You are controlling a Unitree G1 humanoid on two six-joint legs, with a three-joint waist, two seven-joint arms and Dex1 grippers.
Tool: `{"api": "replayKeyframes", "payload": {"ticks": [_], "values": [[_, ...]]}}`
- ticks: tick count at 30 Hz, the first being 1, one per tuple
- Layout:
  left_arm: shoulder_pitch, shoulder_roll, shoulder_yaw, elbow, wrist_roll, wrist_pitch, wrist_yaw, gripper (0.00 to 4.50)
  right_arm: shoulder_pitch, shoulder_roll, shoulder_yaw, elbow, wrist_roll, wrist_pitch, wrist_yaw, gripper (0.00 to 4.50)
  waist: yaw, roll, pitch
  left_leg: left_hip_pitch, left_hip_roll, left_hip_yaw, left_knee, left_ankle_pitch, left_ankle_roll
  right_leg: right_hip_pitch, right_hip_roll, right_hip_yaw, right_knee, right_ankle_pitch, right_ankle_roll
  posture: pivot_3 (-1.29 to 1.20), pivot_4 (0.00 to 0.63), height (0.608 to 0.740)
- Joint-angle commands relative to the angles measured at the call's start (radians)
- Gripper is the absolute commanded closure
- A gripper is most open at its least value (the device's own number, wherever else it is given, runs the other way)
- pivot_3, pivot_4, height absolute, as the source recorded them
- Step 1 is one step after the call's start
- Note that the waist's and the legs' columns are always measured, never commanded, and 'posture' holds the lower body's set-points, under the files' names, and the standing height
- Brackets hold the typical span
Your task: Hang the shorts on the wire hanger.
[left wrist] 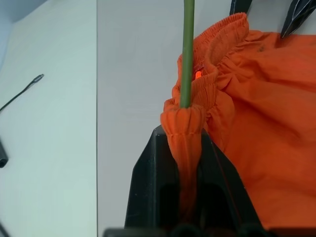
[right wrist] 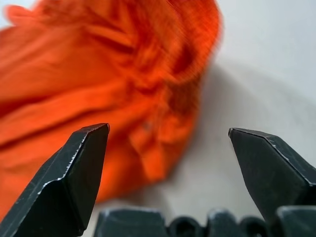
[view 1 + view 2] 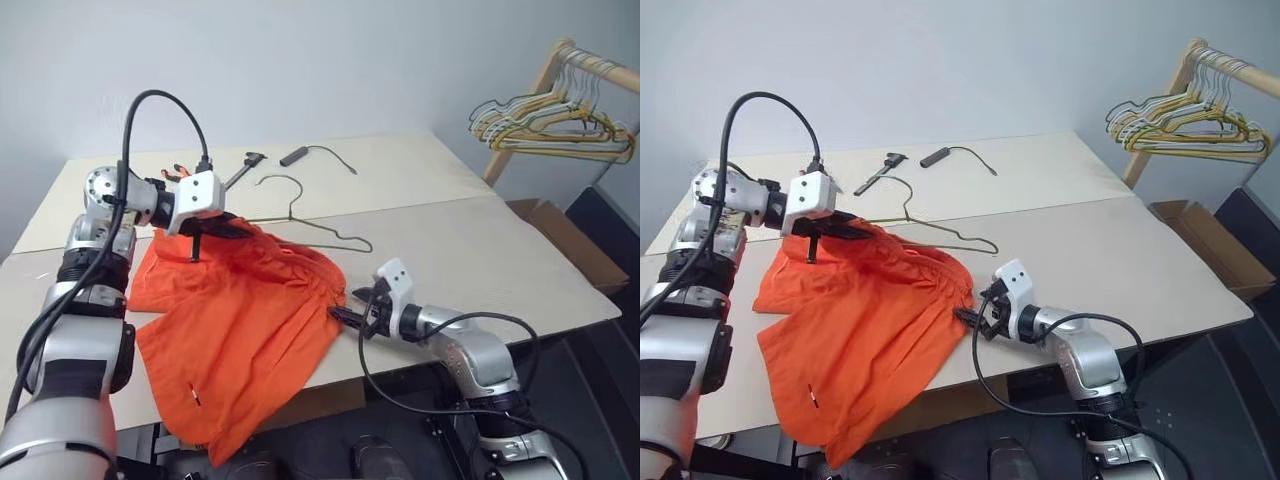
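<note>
Orange shorts (image 3: 240, 310) lie crumpled, one waistband corner lifted, hem overhanging the desk (image 3: 480, 250) edge; the grey wire hanger (image 3: 310, 222) runs through that corner.

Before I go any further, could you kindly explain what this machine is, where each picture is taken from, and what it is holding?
It is a humanoid robot with two arms. Two pictures come from cameras in its head, looking down at the table; the other two come from cameras on each wrist. The left gripper is shut on the waistband of the orange shorts, lifting it, with the wire hanger threaded through the cloth. The right gripper, jaws wide open, is beside the shorts' edge. More hangers hang on a rack.
</note>
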Motion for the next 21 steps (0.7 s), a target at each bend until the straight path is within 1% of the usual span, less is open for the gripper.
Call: {"api": "replayKeyframes", "payload": {"ticks": [1, 3, 4, 5, 9, 10, 11, 14, 15, 18, 21], "values": [[-0.014, 0.015, 0.034, -0.047, -0.034, 0.016, 0.009, 4.49, -0.050, 0.039, -0.024, 0.051, 0.012, -0.060, -0.014, 0.18, 0.004, 0.000, 0.000, 0.000, 0.000, 0.000, 0.000, 0.000, 0.000, 0.000, 0.000, 0.000, 0.000, 0.000, 0.000, -0.04, 0.000, 0.740], [-0.009, 0.015, 0.035, -0.054, -0.036, 0.020, 0.012, 4.49, -0.074, 0.059, -0.030, 0.087, 0.020, -0.077, -0.008, 0.57, 0.004, 0.000, 0.000, 0.000, 0.000, 0.000, 0.000, 0.000, 0.000, 0.000, 0.001, 0.000, 0.000, 0.000, 0.000, -0.03, 0.000, 0.740], [-0.006, 0.015, 0.034, -0.057, -0.037, 0.021, 0.015, 4.49, -0.083, 0.065, -0.030, 0.098, 0.022, -0.087, -0.002, 0.96, 0.004, 0.000, 0.000, 0.000, 0.000, 0.000, 0.000, 0.000, 0.000, 0.000, 0.001, 0.000, 0.000, 0.000, 0.000, -0.03, 0.000, 0.740], [-0.004, 0.014, 0.034, -0.059, -0.037, 0.022, 0.018, 4.49, -0.091, 0.072, -0.026, 0.107, 0.022, -0.096, 0.003, 1.24, 0.005, 0.000, 0.000, 0.000, 0.000, 0.000, 0.000, 0.000, 0.000, 0.000, 0.001, 0.000, 0.000, 0.000, 0.000, -0.03, 0.000, 0.740], [0.009, 0.016, 0.034, -0.071, -0.042, 0.030, 0.025, 4.49, -0.106, 0.092, -0.017, 0.128, 0.018, -0.102, -0.001, 2.57, 0.005, 0.000, 0.000, 0.000, 0.000, 0.000, 0.000, 0.000, 0.000, 0.000, 0.001, 0.000, 0.001, 0.000, 0.000, -0.03, 0.000, 0.740], [0.012, 0.018, 0.035, -0.074, -0.044, 0.030, 0.025, 4.49, -0.103, 0.092, -0.016, 0.125, 0.019, -0.098, 0.000, 3.04, 0.005, 0.000, 0.000, 0.000, 0.000, -0.001, 0.000, 0.000, 0.000, 0.000, 0.001, 0.000, 0.002, 0.000, 0.000, -0.03, 0.000, 0.740], [0.015, 0.020, 0.036, -0.077, -0.046, 0.031, 0.025, 4.49, -0.101, 0.093, -0.016, 0.122, 0.019, -0.092, -0.002, 3.24, 0.007, 0.000, 0.000, 0.000, 0.000, -0.001, 0.000, 0.000, 0.000, 0.000, 0.001, 0.000, 0.002, 0.000, 0.000, -0.03, 0.000, 0.740], [0.021, 0.027, 0.038, -0.084, -0.049, 0.035, 0.034, 4.49, -0.090, 0.092, -0.022, 0.112, 0.019, -0.072, -0.017, 4.26, 0.007, 0.000, 0.000, 0.000, 0.000, -0.001, 0.000, 0.000, 0.000, 0.000, 0.000, 0.000, 0.002, 0.000, 0.000, -0.03, 0.000, 0.740], [0.021, 0.028, 0.041, -0.084, -0.052, 0.038, 0.040, 4.49, -0.086, 0.090, -0.024, 0.109, 0.018, -0.068, -0.022, 4.48, 0.007, 0.000, 0.000, 0.000, 0.000, -0.001, 0.000, 0.000, 0.000, 0.000, 0.000, 0.000, 0.002, 0.000, 0.000, -0.03, 0.000, 0.740], [0.019, 0.030, 0.056, -0.076, -0.069, 0.037, 0.041, 4.49, -0.073, 0.077, -0.032, 0.101, 0.018, -0.069, -0.028, 4.48, 0.006, 0.000, 0.000, 0.000, 0.000, -0.001, 0.000, 0.000, 0.000, 0.000, 0.000, 0.000, 0.002, 0.000, 0.000, -0.03, 0.000, 0.740], [0.028, 0.052, 0.072, -0.091, -0.131, 0.079, -0.073, 4.49, -0.070, 0.045, -0.049, 0.096, 0.017, -0.077, -0.023, 4.48, 0.005, 0.000, 0.000, 0.000, 0.000, -0.001, 0.000, 0.000, 0.000, 0.000, 0.000, 0.000, 0.002, 0.000, 0.000, -0.04, 0.000, 0.740]]}}
